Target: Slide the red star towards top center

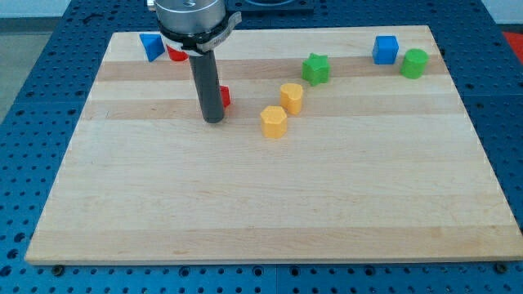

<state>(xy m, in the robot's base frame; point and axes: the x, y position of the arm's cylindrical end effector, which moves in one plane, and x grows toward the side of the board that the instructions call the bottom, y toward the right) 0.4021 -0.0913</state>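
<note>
My tip rests on the wooden board at the view's upper left of centre. A red block sits right behind the rod on its right side, mostly hidden; its shape cannot be made out. It touches or nearly touches the rod. Another red block shows partly under the arm's head near the top left, next to a blue block; its shape is also hidden.
Two yellow blocks lie to the right of my tip. A green star sits near the top centre-right. A blue cube and a green block are at the top right.
</note>
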